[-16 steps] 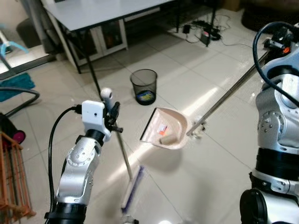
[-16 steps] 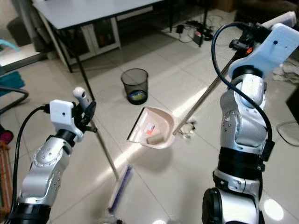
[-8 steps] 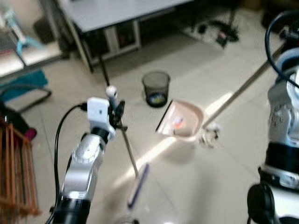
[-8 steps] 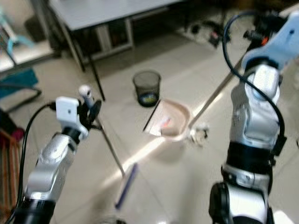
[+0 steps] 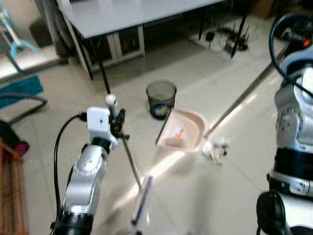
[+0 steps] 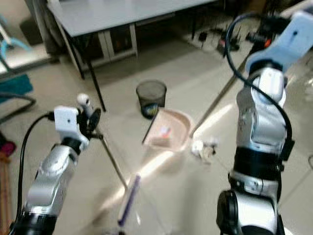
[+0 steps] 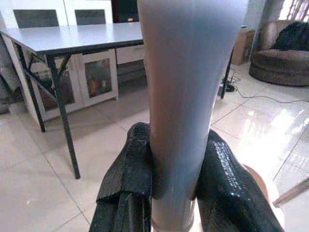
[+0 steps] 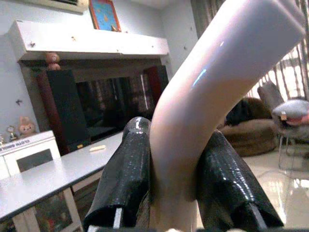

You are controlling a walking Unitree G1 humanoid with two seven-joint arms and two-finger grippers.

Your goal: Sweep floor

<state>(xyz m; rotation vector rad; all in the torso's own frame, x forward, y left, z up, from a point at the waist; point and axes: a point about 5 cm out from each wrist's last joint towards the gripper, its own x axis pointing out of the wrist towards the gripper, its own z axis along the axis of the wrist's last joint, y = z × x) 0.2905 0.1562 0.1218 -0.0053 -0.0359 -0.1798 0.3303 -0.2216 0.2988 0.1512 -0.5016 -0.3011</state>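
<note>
Pink dustpan [image 5: 182,135]: lifted off the tiles and tilted, a few scraps lying inside; hangs just beside the bin, probably for tipping out.
Dustpan pole [image 5: 244,95]: long and slanted, running from the pan up to the right arm, so the pan is steered from a distance.
Right gripper [image 8: 176,193]: black fingers [image 8: 123,179] pressed on the pale curved handle end, one each side.
Broom [image 5: 131,164]: thin shaft sloping down to the bristle head [image 5: 142,199] low by the floor.
Left gripper [image 7: 174,193]: pinching the broom's grey grip, held aside, likely out of the pan's way.
Mesh bin [image 5: 161,98]: upright on the tiles, before the grey table [image 5: 122,14].
Crumpled litter [image 5: 215,148]: on the floor beside the pan, not yet swept.
</note>
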